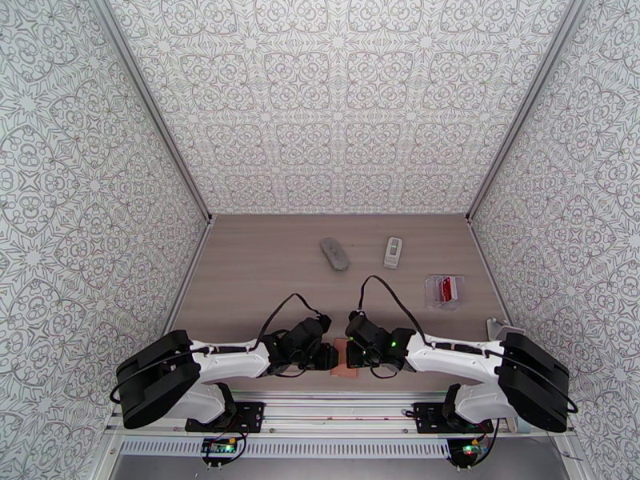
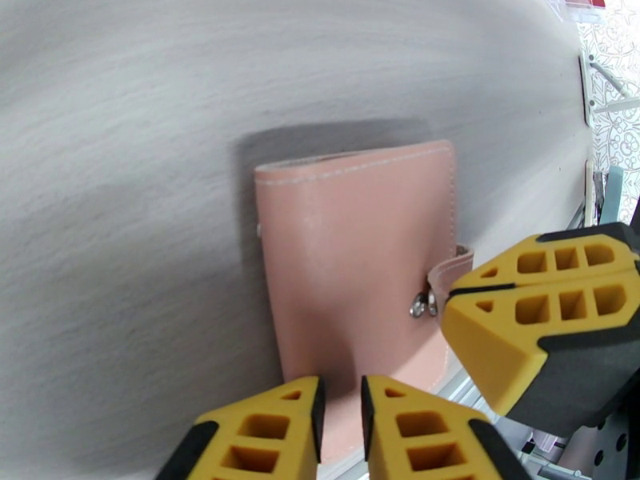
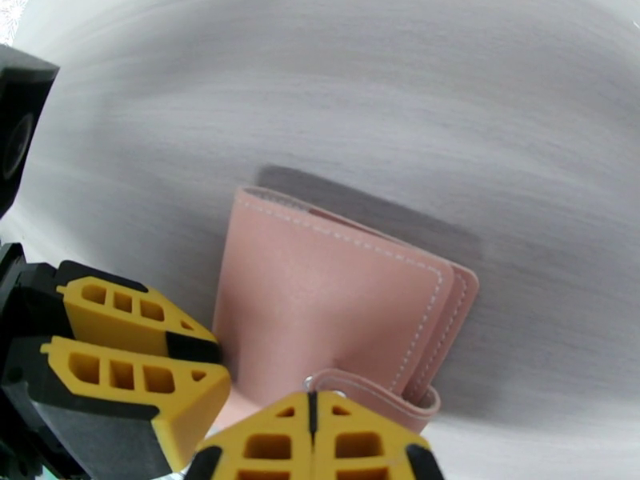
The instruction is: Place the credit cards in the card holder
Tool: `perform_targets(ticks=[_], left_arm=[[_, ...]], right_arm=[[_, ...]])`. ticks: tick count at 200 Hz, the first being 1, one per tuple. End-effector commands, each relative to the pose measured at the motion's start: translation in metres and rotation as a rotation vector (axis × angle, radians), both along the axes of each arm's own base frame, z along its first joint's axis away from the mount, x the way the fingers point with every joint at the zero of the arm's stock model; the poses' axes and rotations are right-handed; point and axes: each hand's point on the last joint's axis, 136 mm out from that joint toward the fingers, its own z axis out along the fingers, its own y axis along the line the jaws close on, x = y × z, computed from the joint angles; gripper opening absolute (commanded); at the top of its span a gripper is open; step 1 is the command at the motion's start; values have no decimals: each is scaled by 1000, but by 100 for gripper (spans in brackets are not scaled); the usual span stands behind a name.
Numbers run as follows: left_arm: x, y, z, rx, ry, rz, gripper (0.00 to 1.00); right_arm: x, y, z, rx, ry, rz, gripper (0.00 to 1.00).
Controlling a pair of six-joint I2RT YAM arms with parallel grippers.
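Now, time to open the pink holder (image 2: 352,250), lying flat and closed at the near edge of the desk (image 1: 264,258), right between the two arms. Look at the right fingers (image 3: 320,434): pressed shut, and by the look of it pinching the tip of the strap (image 2: 448,274), just beside the snap (image 2: 420,304). Look at the left fingers (image 2: 312,418) too: almost closed at the holder's near edge, but hard to tell whether pinching the cover or only sitting over it. Best to hold the body down first, so press or pinch firmly with the left fingers before any pull. Then lift the strap slowly, up and away from the cover, not sideways, so as not to drag the whole holder off the edge. Stop and grip again on any slip. Mind the two sets of fingers, very close together, so no bumping. Leave the cards (image 1: 446,290) for later, well apart at the far right of the desk, with a red one showing in a clear box. Open first, then fetch.
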Motion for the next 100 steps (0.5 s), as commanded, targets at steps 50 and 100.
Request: perform_targets(ticks=[50,100], left_arm=[[1,3,-8,44,-15,2,24],[1,2,-7,42,-18,1,24]], right_arm=[[4,11,2,22,15,8,0],[4,10,-5,3,22,7,0]])
